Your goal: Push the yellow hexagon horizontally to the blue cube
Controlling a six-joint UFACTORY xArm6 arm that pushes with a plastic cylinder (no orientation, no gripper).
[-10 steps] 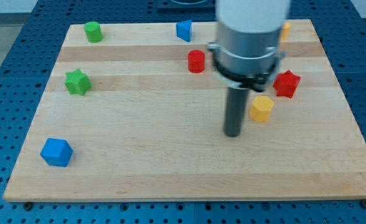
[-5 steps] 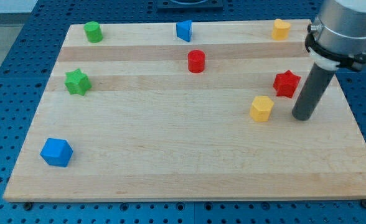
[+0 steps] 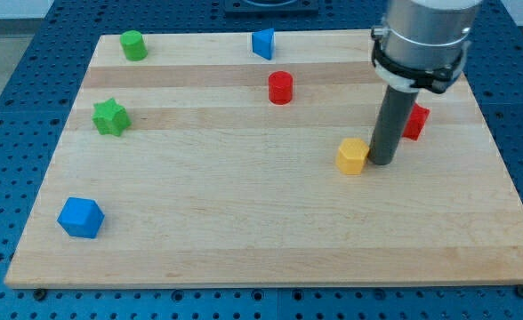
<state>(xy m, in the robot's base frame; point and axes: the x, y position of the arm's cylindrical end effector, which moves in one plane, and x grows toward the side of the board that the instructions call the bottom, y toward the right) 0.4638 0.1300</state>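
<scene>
The yellow hexagon (image 3: 352, 156) lies on the wooden board (image 3: 261, 222), right of centre. My tip (image 3: 382, 162) stands against the hexagon's right side, touching it. The blue cube (image 3: 81, 218) sits far off at the board's lower left. The dark rod rises from the tip to the grey arm body at the view's top right.
A red star (image 3: 414, 121) lies just behind the rod, partly hidden by it. A red cylinder (image 3: 281, 87) sits up the middle. A second blue block (image 3: 262, 43) and a green cylinder (image 3: 133, 44) lie along the top edge. A green star (image 3: 110, 117) lies at the left.
My tip swung from left of the yellow hexagon round to its right side, then moved left against it. The hexagon has slid a little to the left. A yellow block at the top right is now hidden.
</scene>
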